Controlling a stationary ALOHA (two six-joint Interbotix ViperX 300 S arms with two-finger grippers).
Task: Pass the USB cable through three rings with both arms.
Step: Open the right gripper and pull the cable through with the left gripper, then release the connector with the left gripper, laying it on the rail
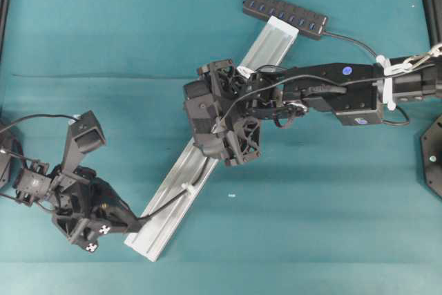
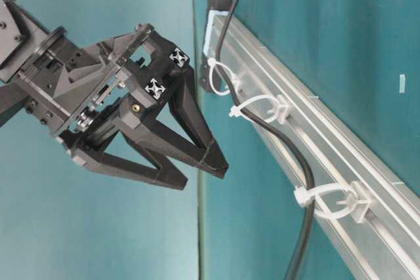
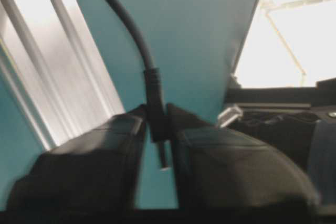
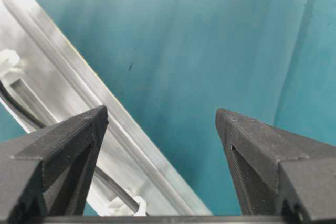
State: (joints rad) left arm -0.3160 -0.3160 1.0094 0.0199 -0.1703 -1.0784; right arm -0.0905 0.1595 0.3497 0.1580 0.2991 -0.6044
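Observation:
The black USB cable (image 2: 289, 145) lies along the silver rail (image 1: 269, 43) and runs through all three rings (image 2: 233, 83) (image 2: 281, 111) (image 2: 354, 204). Overhead, the lowest ring (image 1: 188, 188) and the top ring (image 1: 245, 72) show; my right arm hides the middle one. My left gripper (image 1: 141, 220) sits off the rail's lower end. Its blurred fingertips flank the cable's plug (image 3: 156, 108), and I cannot tell whether they still press it. My right gripper (image 4: 160, 114) hangs wide open and empty above the rail's middle (image 2: 202, 175).
The black multi-port hub (image 1: 284, 14) lies past the rail's upper end. A small white scrap (image 1: 231, 195) lies on the teal mat to the right of the rail. Black stands occupy the left and right table edges.

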